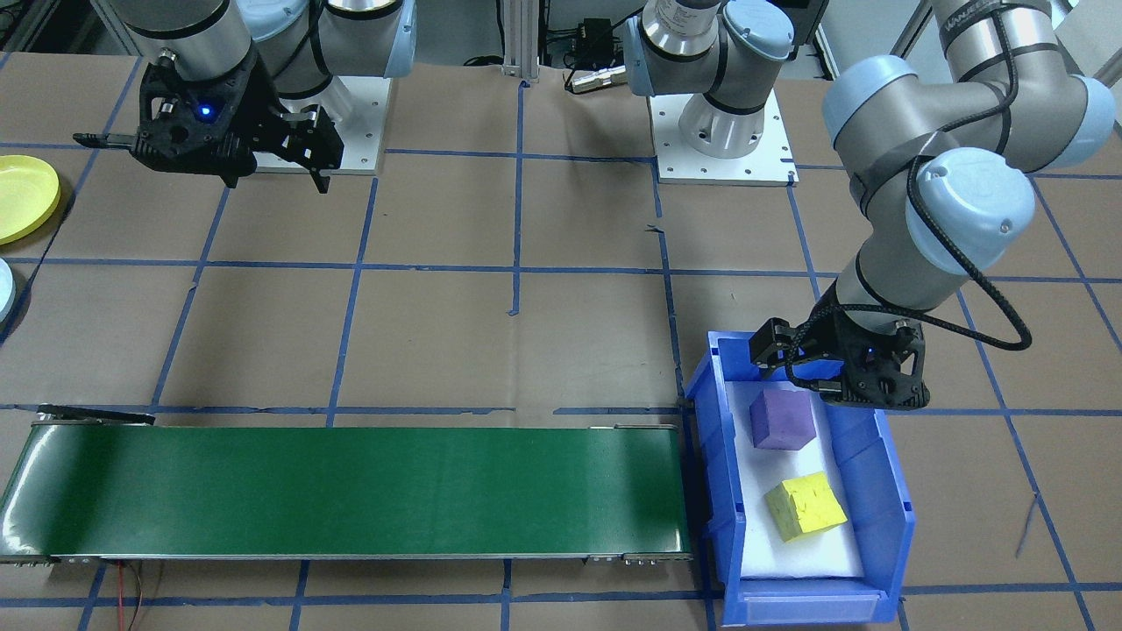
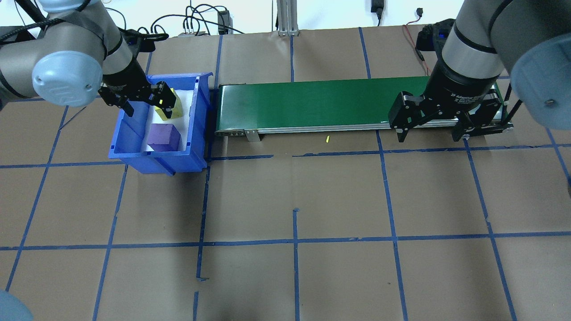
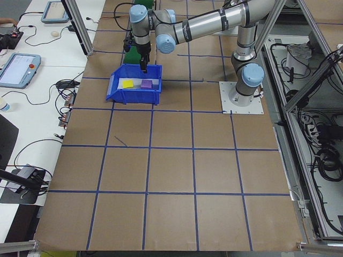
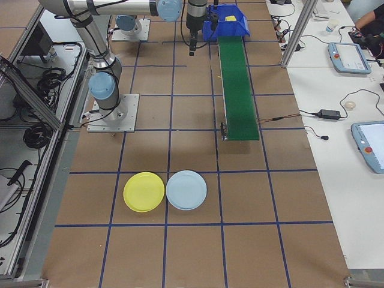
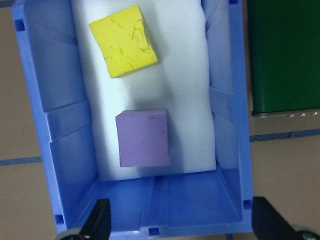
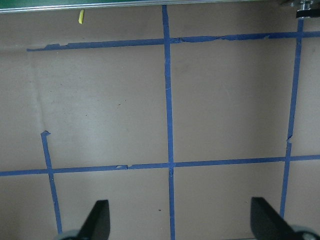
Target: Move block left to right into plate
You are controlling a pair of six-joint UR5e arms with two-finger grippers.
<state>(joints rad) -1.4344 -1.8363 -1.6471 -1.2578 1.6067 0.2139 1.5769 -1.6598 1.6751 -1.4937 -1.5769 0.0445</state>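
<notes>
2 blocks [image 5: 143, 138] lie below the spread left gripper [image 5: 180, 220].

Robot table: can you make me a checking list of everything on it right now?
Surface: brown table with blue tape grid.
Job's things: purple block and yellow block in blue bin; green conveyor bare; yellow plate, light blue plate.
Clutter: small yellow scrap.
Grippers: left pincer open over bin; right pincer open, holding nothing.
Cables: black cable on left arm.
Surroundings: side benches with tablets.
</notes>
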